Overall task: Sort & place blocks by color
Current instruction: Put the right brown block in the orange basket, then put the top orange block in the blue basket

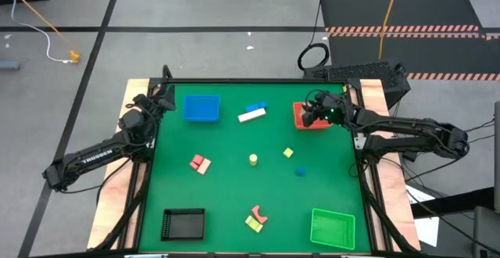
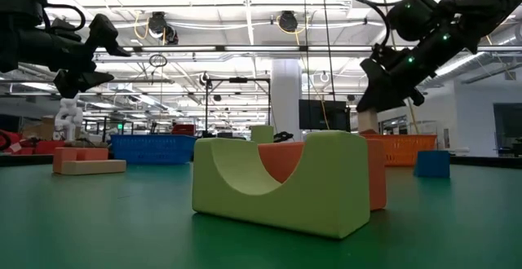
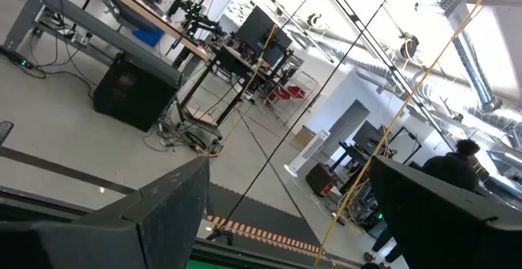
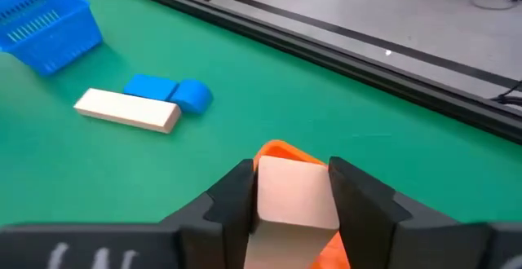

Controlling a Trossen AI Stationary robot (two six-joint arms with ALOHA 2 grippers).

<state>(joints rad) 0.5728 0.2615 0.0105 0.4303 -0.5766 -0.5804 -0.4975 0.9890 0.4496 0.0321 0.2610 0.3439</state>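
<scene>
My right gripper [image 1: 315,115] [image 4: 292,175] hangs over the red tray [image 1: 300,123] at the table's far right, shut on a cream-tan block [image 4: 294,197]. My left gripper [image 1: 165,96] [image 3: 285,191] waits open and raised at the far left corner, aimed into the room. On the table lie a cream bar [image 1: 251,115] with blue blocks [image 1: 255,106] beside it, a pink and cream pair [image 1: 200,163], a yellow cylinder [image 1: 253,159], a yellow cube [image 1: 288,153], a small blue block [image 1: 301,171], and a pink arch with a yellow-green arch [image 1: 256,218] [image 2: 277,183]. My right gripper pinches the cream-tan block by two opposite side faces [image 4: 265,200], one finger [image 4: 232,200] on each side. The fingers come from above, slanting down. The block is lifted clear above the red tray's corner [image 4: 281,150].
A blue tray [image 1: 201,108] sits at the far left, a black tray [image 1: 183,223] at the near left, a green tray [image 1: 332,228] at the near right. The loose blocks are scattered across the table's middle. A person's dark figure [image 3: 457,167] shows in the room beyond.
</scene>
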